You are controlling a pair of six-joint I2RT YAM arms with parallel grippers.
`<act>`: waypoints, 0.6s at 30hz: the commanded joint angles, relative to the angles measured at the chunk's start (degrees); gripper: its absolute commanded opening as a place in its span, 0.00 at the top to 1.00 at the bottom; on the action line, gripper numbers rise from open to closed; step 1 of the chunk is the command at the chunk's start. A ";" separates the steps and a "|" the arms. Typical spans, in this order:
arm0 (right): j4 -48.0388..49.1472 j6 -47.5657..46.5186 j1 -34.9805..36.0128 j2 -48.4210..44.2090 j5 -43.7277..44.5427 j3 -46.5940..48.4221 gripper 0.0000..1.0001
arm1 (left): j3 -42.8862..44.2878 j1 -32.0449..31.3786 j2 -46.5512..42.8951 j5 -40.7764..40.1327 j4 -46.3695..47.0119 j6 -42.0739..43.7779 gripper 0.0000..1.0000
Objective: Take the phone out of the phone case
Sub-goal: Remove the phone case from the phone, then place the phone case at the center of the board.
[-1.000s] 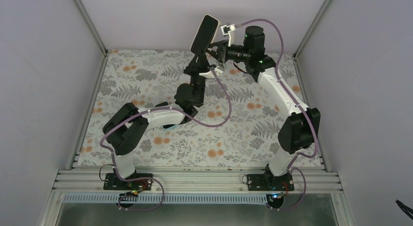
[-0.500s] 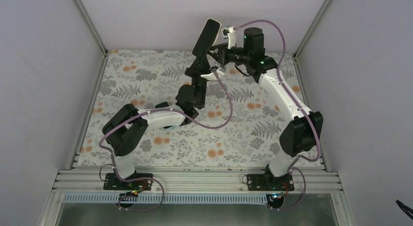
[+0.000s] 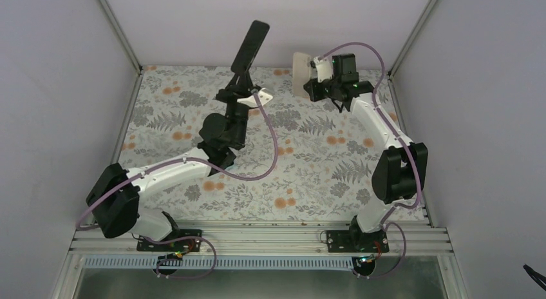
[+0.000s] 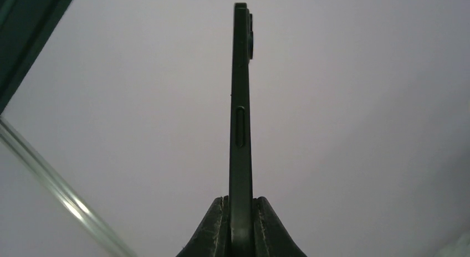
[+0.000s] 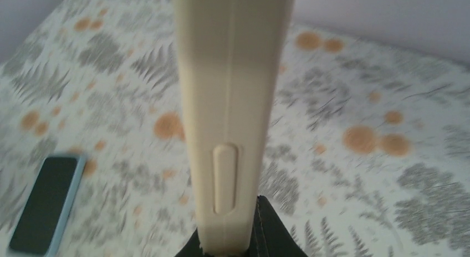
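Spreading beneath both arms, the floral-print table (image 3: 322,176) fills the cell floor. High above its far edge the left gripper (image 3: 239,73) has its fingers (image 4: 217,230) pressed onto the lower end of the bare dark phone (image 3: 250,45), which tilts upward. To its right, well apart, the right gripper (image 3: 308,85) pinches the cream phone case (image 3: 301,72). A second phone in a pale blue case (image 5: 47,204) lies flat on the table

The phone (image 3: 250,46) is black. The phone case (image 3: 300,74) is plain cream. The surface (image 3: 322,163) bears grey ferns and orange blossoms on white. A second handset (image 5: 47,210) has a black screen and a pale blue rim.
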 commanded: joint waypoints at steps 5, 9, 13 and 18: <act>-27.61 -19.93 -0.52 0.78 -16.01 -2.98 0.92 | -17.82 3.84 5.39 2.35 20.33 21.34 0.98; -29.66 -22.83 -3.43 1.73 -12.57 -10.49 0.87 | -18.35 3.12 9.54 1.21 15.52 21.19 0.98; -29.23 -24.35 -7.19 2.19 -8.30 -15.55 0.83 | -17.13 2.18 14.21 0.27 11.79 19.07 0.98; -29.48 -25.59 -11.49 3.49 -5.82 -17.75 0.77 | -15.47 0.77 20.06 -0.41 11.39 18.61 0.98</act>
